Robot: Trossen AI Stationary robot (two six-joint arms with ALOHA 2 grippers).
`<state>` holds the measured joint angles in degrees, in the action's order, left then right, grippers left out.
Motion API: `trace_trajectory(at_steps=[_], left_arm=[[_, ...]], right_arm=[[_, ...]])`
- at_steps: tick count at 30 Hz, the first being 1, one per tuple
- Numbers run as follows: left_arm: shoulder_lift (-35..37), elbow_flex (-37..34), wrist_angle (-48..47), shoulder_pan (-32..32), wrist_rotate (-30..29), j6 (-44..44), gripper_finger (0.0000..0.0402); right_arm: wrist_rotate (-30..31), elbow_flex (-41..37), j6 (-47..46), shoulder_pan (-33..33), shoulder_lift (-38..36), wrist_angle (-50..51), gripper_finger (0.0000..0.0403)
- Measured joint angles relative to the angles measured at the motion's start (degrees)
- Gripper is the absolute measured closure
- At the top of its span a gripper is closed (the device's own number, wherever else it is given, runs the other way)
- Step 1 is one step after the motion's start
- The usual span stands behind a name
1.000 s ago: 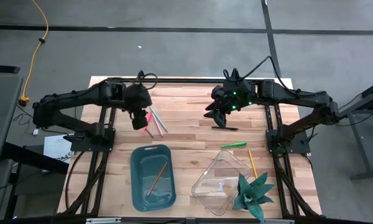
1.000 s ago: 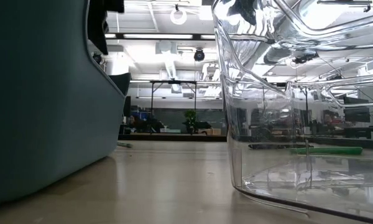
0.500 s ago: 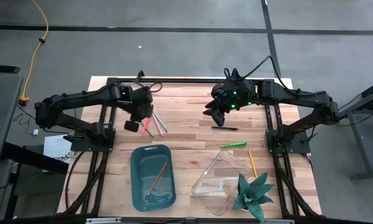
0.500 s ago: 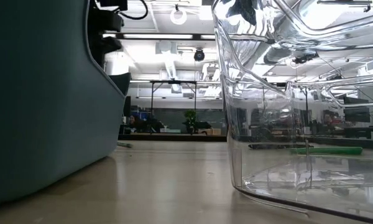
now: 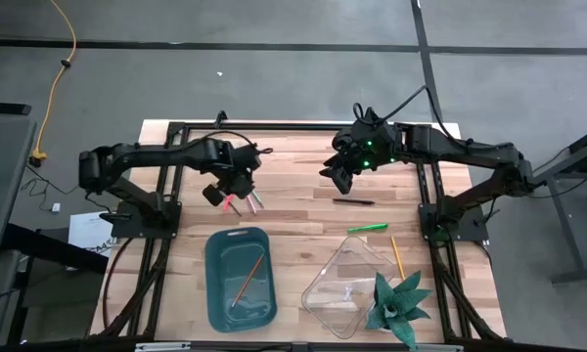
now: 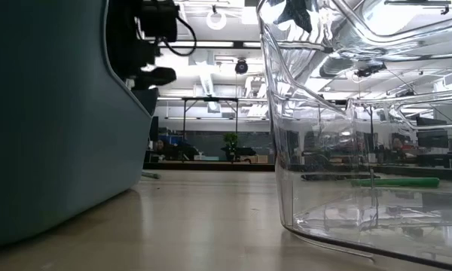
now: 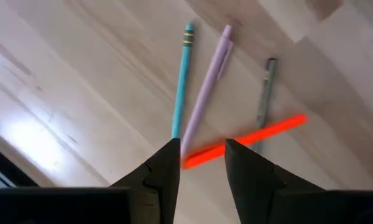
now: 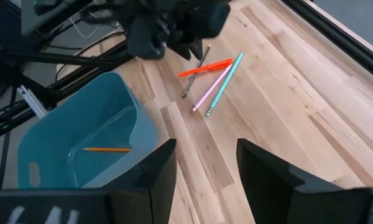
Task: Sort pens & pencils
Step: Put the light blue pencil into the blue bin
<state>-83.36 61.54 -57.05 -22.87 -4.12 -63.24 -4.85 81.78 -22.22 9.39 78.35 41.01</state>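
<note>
While the high view sets the left gripper [image 5: 218,195] over a cluster of sticks beside the teal bin [image 5: 241,279] holding one orange pencil [image 5: 247,279], with a black pen [image 5: 354,201], green pen [image 5: 367,228], yellow pencil [image 5: 396,256], clear bin [image 5: 347,286] and plant [image 5: 396,302] toward the right gripper [image 5: 340,177], whose fingers read spread in its wrist view, it blurs that cluster. The left wrist view counts four: teal pencil [image 7: 181,80], lilac pen [image 7: 204,89], grey pen [image 7: 265,91], red-orange pen [image 7: 245,141], the spread fingers straddling its end. No writing is legible.
</note>
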Motion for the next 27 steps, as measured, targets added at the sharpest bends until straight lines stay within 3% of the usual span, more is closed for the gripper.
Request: trace_trajectory(at_steps=[12, 27], left_arm=[[-6.5, 0.0, 7.8, 0.0, 0.4, -5.3, 0.0346], [-13.1, 0.0, 11.0, 0.0, 3.5, -9.4, 0.0348]], right_arm=[[1.6, 0.0, -2.0, 0.0, 0.0, -0.3, 0.0245], [2.9, 0.0, -2.8, 0.0, 0.0, -0.6, 0.0245]])
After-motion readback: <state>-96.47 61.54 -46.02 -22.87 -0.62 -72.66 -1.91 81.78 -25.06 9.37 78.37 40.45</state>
